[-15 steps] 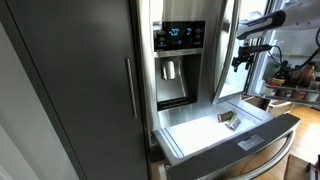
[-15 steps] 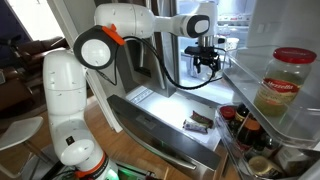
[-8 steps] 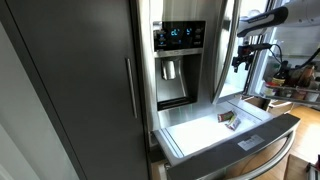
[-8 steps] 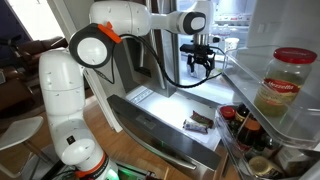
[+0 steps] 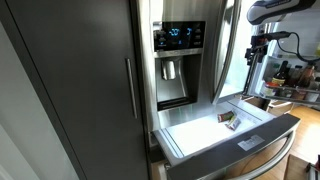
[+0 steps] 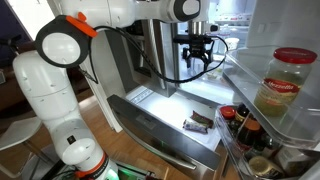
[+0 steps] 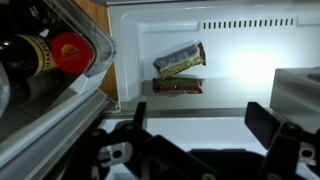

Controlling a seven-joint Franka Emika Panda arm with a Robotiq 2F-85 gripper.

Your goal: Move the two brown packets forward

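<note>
Upward and aside the pincer (image 6: 200,55) has swung since a second ago, jaws spread wide and empty, probably for a clear look down: the yellow-tinged packet (image 7: 180,59) lies just beside the darker packet (image 7: 178,86), left on the drawer's surface (image 7: 250,100).

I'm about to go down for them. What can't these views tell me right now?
Print on the two brown packets: blurred in wrist view, too small in both exterior views.
Drawer floor nearest the camera: hidden by the gripper in wrist view.
Whether the packets touch: too small to tell in an exterior view.
</note>
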